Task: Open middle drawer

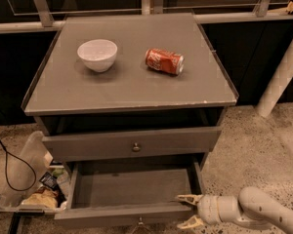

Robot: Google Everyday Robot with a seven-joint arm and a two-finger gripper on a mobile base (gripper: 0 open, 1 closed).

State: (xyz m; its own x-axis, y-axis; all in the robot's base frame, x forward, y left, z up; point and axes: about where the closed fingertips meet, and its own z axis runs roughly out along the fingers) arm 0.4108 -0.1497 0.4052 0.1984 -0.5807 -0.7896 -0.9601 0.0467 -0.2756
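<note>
A grey cabinet (pixel 132 89) has a shut drawer with a round knob (pixel 136 146) under its top. The drawer below it (pixel 132 188) is pulled out toward me, and its inside is empty. Its front panel (pixel 112 215) sits at the bottom edge of the view. My gripper (pixel 187 210) is at the right front corner of that pulled-out drawer, low in the view. Its fingers are spread apart and hold nothing. The pale arm (pixel 256 211) reaches in from the lower right.
A white bowl (pixel 97 54) and a red soda can (pixel 164 61) lying on its side sit on the cabinet top. A clear bin (pixel 27 189) with wrappers and a black cable (pixel 5 165) lie on the floor at left. A white post (pixel 283 72) stands at right.
</note>
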